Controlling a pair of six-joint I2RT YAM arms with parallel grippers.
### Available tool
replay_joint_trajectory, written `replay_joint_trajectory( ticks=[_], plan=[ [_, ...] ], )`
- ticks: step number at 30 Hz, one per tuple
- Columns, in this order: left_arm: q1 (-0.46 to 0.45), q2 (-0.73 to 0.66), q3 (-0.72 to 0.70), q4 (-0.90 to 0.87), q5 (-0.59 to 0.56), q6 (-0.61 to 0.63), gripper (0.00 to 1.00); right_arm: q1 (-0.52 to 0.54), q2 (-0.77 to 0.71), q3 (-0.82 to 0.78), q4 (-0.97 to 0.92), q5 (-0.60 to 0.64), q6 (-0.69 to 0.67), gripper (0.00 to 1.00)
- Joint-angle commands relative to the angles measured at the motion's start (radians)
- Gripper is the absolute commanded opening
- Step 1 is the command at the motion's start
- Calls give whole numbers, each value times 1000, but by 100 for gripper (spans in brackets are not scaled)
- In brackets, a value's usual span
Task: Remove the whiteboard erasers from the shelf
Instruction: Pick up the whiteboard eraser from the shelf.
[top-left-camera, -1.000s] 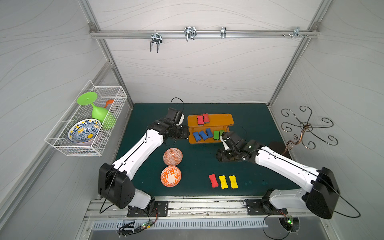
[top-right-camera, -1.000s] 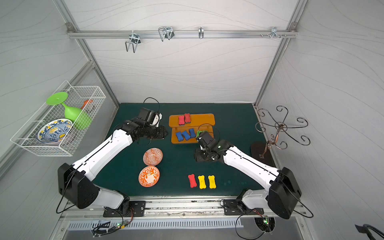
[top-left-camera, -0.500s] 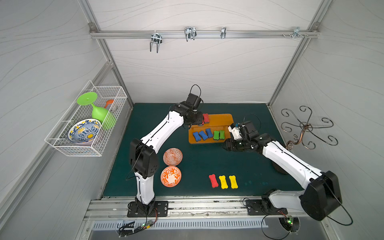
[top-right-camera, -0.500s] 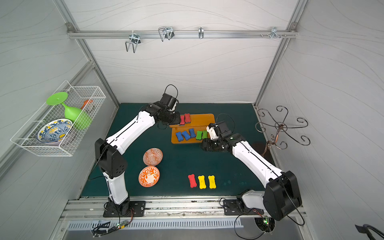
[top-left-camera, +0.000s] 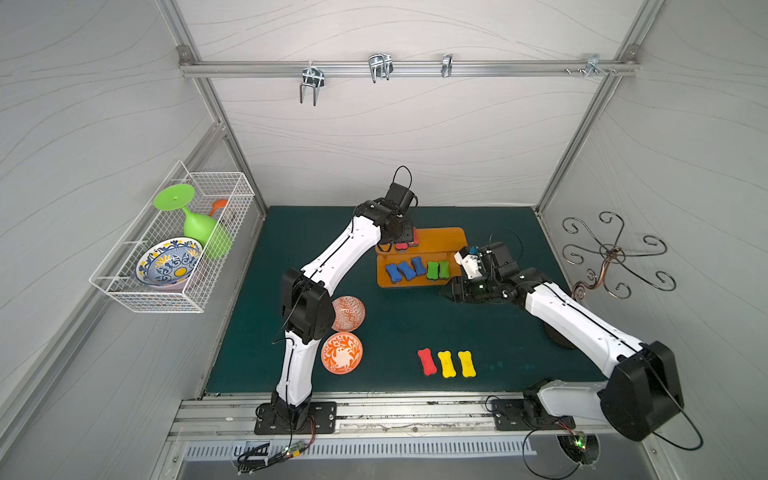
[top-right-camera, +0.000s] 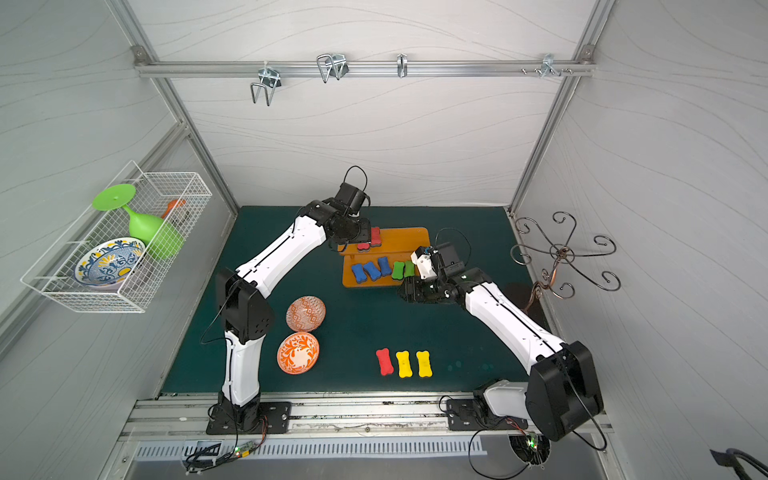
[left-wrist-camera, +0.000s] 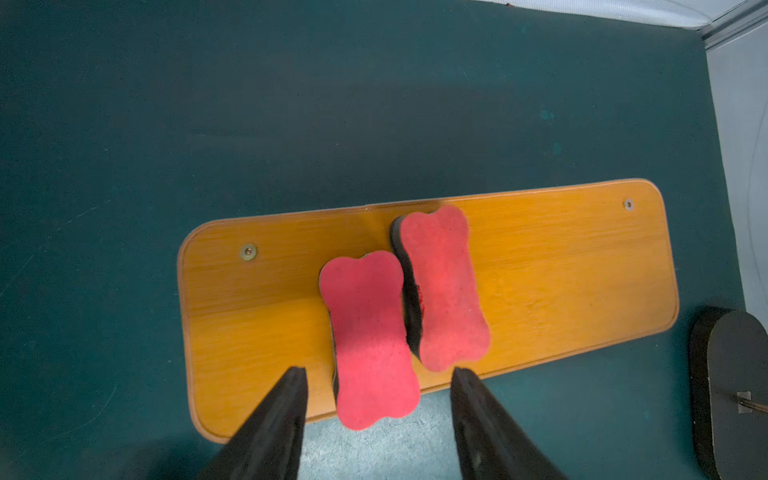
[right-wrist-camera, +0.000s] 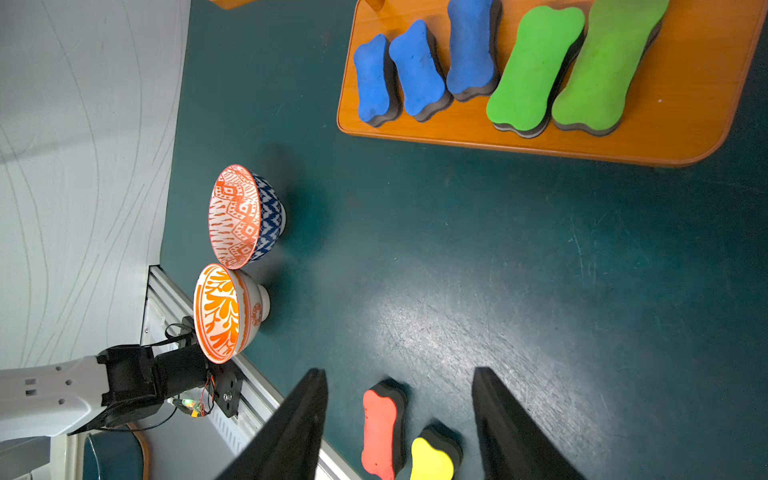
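Obs: left tool (left-wrist-camera: 379, 370) hangs over the upper board of the shelf (top-left-camera: 444, 239), jaws parted and holding nothing. They bracket one red eraser (left-wrist-camera: 368, 332) across its width, presumably lining up the next pick. The right tool (right-wrist-camera: 400, 371), likewise spread and empty, sits low off the lower board's right near corner, by the green erasers (top-left-camera: 438, 269). Seven are on the shelf; three more erasers (top-left-camera: 446, 363) lie on the near worktop (top-left-camera: 395, 324).

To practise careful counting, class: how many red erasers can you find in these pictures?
3. Two red erasers lie side by side on the top board of the shelf; the third lies on the mat beside two yellow erasers. Any under that board would be hidden.
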Motion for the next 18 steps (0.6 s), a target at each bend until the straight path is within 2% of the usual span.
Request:
replay_joint_trajectory(
  ticks=[1, 7, 18],
  plan=[
    [-8, 27, 49, -14, -14, 16, 59, -4, 6, 1, 15, -9, -9, 61],
    [-8, 48, 49, -19, -39, 18, 52, -8, 13, -1, 18, -6, -8, 61],
    [-10, 67, 55, -6, -29, 27, 58, -8, 21, -4, 29, -10, -6, 61]
  ],
)
